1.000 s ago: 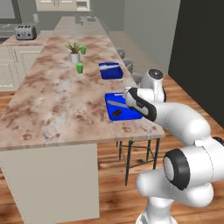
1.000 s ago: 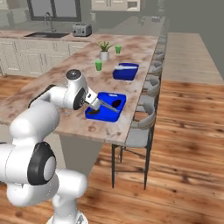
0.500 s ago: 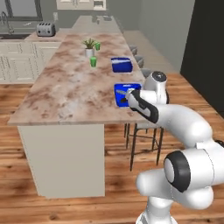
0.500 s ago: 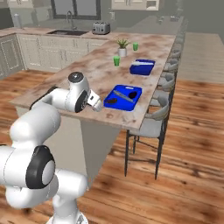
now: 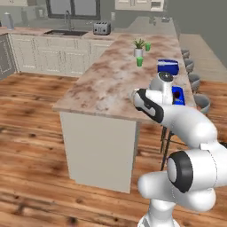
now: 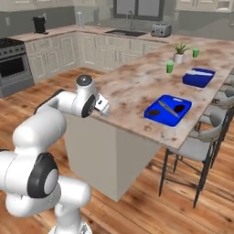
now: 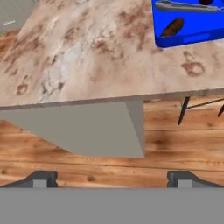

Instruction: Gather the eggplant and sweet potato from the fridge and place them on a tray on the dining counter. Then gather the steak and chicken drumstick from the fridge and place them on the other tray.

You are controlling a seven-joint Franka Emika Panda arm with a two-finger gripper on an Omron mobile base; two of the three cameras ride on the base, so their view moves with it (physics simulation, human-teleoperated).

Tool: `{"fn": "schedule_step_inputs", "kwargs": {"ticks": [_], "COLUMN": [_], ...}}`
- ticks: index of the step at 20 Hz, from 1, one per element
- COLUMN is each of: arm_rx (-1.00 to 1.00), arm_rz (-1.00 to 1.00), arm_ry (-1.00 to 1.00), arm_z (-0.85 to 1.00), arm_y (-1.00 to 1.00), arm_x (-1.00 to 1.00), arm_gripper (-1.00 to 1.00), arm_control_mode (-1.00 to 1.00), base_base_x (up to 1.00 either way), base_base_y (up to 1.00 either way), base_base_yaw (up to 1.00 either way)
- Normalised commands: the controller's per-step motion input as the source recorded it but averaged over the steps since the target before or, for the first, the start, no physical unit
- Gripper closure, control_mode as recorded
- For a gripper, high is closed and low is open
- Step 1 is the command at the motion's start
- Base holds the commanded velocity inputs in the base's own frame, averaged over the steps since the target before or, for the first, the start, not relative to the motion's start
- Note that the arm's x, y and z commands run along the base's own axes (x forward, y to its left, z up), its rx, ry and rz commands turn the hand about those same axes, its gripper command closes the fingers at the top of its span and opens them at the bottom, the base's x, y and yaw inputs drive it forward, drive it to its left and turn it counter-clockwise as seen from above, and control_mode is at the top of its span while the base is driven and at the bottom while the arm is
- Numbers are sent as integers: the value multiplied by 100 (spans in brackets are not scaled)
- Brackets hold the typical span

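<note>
Tool open and empty at the corner of the desk

The tool (image 7: 112, 178), seen in the hand view, has its two tips spread wide with nothing between them, hanging over the wood floor (image 7: 175, 144) beside the marbled desk (image 6: 132, 91). On the desk the nearer blue tray (image 6: 157, 116) holds the reddish-brown sweet potato (image 7: 173, 27), a dark lump (image 6: 179, 108) and a long silver utensil (image 6: 168, 109). A second blue tray (image 6: 199, 77) lies farther along, near a potted plant (image 6: 179, 51) and green cups (image 6: 170, 67).
</note>
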Motion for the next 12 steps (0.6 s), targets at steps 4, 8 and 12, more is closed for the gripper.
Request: {"fn": "schedule_step_inputs", "kwargs": {"ticks": [4,8,12], "arm_rx": [0,0,0], "arm_rz": [0,0,0], "arm_ry": [0,0,0], "arm_z": [0,0,0], "arm_y": [0,0,0], "arm_x": [0,0,0], "arm_gripper": [-100,-100,-100], "arm_control_mode": [100,100,100], "base_base_x": [0,0,0], "base_base_y": [6,11,10], "base_base_yaw": [48,47,48]}}
